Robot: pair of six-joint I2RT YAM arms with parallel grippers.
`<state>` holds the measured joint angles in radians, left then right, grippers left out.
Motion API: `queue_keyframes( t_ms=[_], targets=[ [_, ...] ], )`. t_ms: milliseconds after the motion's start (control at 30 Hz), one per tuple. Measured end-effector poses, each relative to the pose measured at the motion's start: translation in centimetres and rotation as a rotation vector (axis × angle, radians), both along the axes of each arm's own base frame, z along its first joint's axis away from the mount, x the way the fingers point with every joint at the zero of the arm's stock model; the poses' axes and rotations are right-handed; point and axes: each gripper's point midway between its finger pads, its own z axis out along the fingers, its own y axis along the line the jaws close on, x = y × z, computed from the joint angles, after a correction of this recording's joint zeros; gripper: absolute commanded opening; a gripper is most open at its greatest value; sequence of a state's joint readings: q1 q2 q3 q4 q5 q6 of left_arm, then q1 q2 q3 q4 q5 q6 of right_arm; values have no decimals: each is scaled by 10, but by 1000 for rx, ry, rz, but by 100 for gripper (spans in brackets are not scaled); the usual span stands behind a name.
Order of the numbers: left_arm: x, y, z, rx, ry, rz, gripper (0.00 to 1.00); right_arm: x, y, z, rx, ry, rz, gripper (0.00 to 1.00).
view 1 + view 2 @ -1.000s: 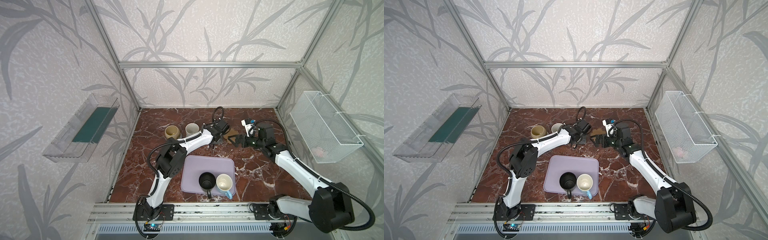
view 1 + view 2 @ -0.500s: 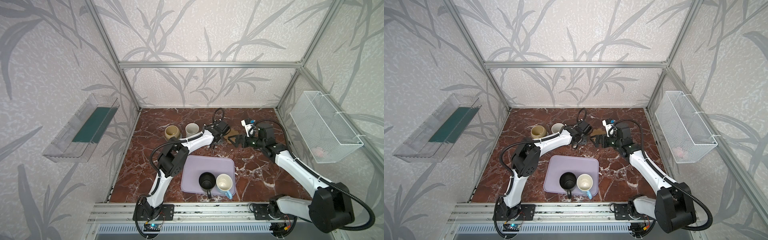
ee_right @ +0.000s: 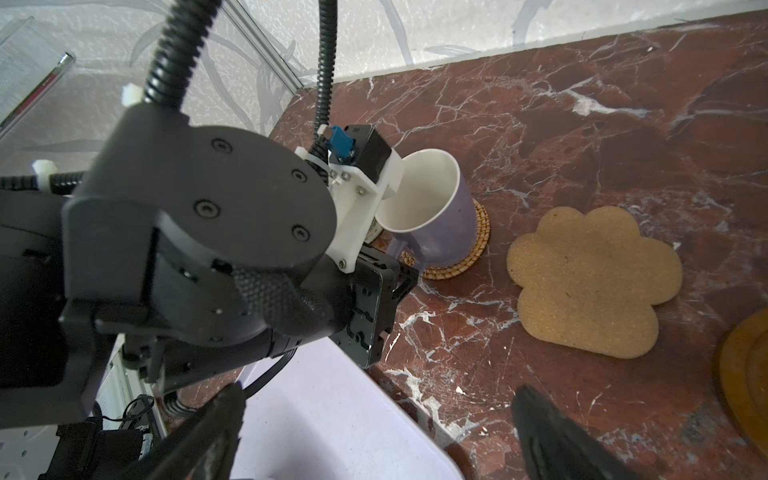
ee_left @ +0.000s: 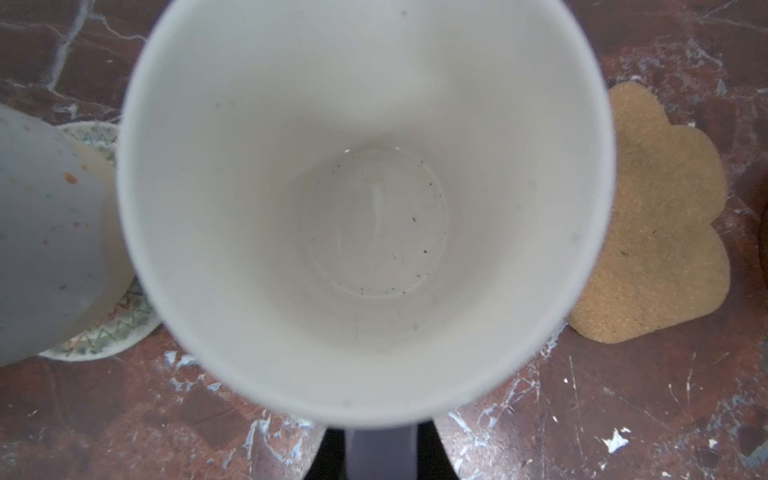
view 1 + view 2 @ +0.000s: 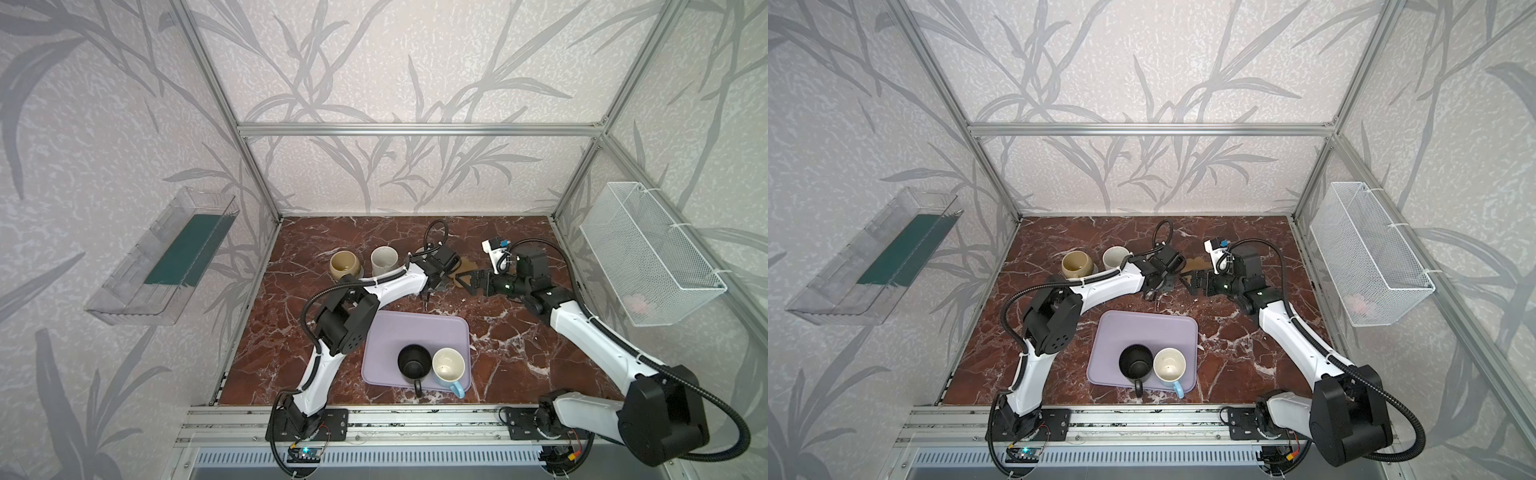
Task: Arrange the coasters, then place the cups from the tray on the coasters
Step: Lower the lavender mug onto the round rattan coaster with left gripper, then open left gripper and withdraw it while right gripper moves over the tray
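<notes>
Seen from above, with the far wall at 12 o'clock, a lavender tray point(image 5: 415, 332) lies just toward 6 o'clock from the table's centre. It holds two cups, a black mug point(image 5: 413, 360) and a light blue mug point(image 5: 448, 365). Three cups are off the tray. A beige-yellow mug point(image 5: 344, 266) stands at 10 o'clock; what it rests on is mostly hidden. A speckled cream mug point(image 5: 384, 259) stands at 11 o'clock on a cream woven coaster point(image 4: 99, 332). Near 12 o'clock the left gripper point(image 3: 401, 266) is clamped on the handle of the lavender mug point(image 3: 440, 224), which sits on, or barely above, the golden rattan coaster point(image 3: 473, 253). The right gripper point(image 3: 378, 392) hovers at 1 o'clock, spread wide and holding nothing. Just beside it the paw-shaped coaster point(image 3: 594, 282) and the brown saucer coaster point(image 3: 748, 374) lie bare. Roughly half the cup-placing looks done: releasing the lavender mug and moving the last two cups is left.
</notes>
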<state>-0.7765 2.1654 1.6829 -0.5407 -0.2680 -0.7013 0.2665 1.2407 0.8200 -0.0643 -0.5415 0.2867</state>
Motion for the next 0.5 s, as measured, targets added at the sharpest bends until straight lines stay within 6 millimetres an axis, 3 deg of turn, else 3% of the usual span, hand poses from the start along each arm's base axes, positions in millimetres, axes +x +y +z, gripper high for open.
queue_keyframes(
  t_ms=[67, 133, 333, 500],
  targets=[
    [0, 0, -1, -4, 2, 7, 26, -1, 0, 0, 1, 4, 3, 99],
    [-2, 1, -2, -6, 12, 15, 43, -2, 1, -1, 3, 10, 8, 99],
    [-5, 3, -4, -10, 21, 26, 68, -5, 1, -3, 6, 29, 12, 99],
    [-11, 8, 7, -27, 18, 27, 99, -10, 1, -3, 11, 42, 14, 99]
  ],
)
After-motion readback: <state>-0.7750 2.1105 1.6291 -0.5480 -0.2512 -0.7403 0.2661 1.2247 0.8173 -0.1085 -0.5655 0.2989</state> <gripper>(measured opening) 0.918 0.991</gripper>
